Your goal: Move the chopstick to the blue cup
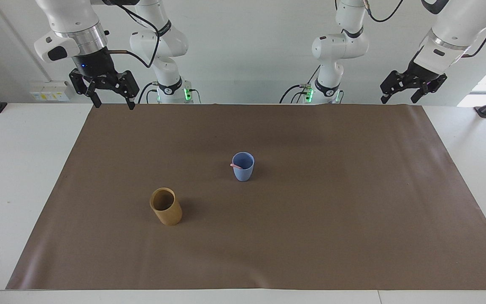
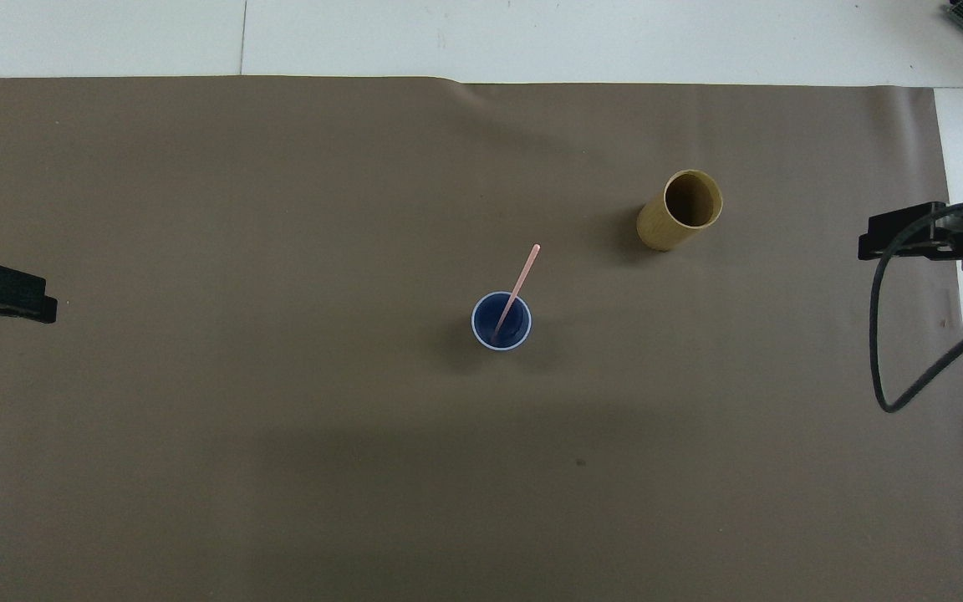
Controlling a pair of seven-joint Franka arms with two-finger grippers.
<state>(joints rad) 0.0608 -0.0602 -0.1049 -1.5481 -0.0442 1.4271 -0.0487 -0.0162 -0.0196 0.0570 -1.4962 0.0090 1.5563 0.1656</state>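
The blue cup [image 1: 243,166] [image 2: 501,321] stands upright near the middle of the brown mat. The pink chopstick [image 2: 522,282] [image 1: 236,166] rests inside it, leaning on the rim toward the tan cup. My right gripper [image 1: 111,99] [image 2: 908,236] hangs open and empty, high over the mat's edge at the right arm's end. Over the mat's edge at the left arm's end, my left gripper [image 1: 398,97] [image 2: 17,294] waits open with nothing between its fingers.
A tan-brown cylindrical cup [image 1: 166,206] [image 2: 680,210] stands upright, farther from the robots than the blue cup and toward the right arm's end. The brown mat [image 1: 310,236] covers most of the white table [image 1: 19,169]. A black cable [image 2: 891,351] loops from the right gripper.
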